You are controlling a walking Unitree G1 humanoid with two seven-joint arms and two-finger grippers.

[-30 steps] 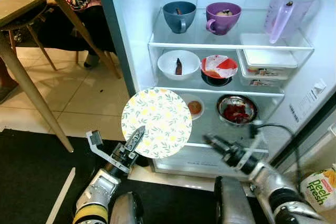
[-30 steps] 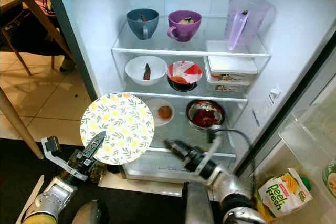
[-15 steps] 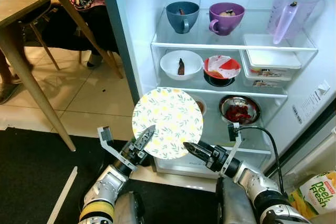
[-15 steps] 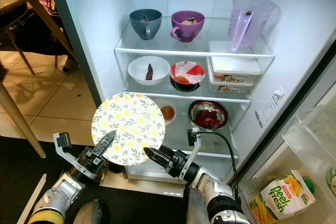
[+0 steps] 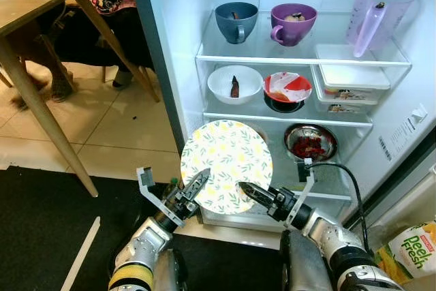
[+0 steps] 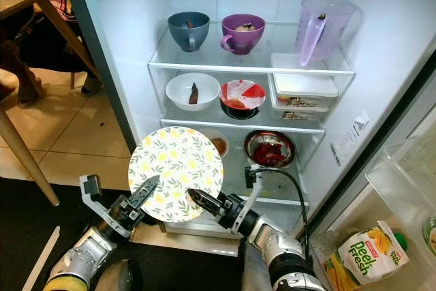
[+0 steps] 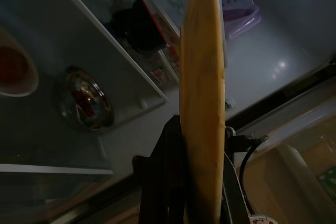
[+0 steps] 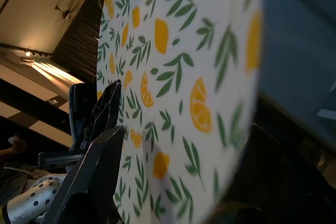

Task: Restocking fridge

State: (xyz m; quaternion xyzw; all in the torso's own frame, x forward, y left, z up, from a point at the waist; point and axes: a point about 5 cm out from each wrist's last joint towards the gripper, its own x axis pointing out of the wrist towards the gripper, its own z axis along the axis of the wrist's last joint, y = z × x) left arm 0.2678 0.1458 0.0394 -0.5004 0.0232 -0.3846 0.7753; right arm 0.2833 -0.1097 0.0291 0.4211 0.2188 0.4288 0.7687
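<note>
Left claw [image 5: 196, 183] pinching the lower left rim of the plate [image 5: 226, 166]; plate held upright, face toward the robot, in front of the open fridge [image 5: 402, 127] at its lowest shelf. Right claw [image 5: 249, 192] at the plate's lower right edge, one finger across the face; cannot tell whether it has closed on the rim.

Plate: round, thin, cream with yellow lemon slices and green leaves; edge-on in the left wrist view it reads as a slim flat disc. Probably stiff, light, smooth-glazed and breakable, so slippery in a two-finger pinch. Best held at the rim, opposite sides, then tipped flat.

Behind it: small saucer [image 6: 216, 144], steel bowl [image 5: 310, 142] along the lowest shelf.
</note>
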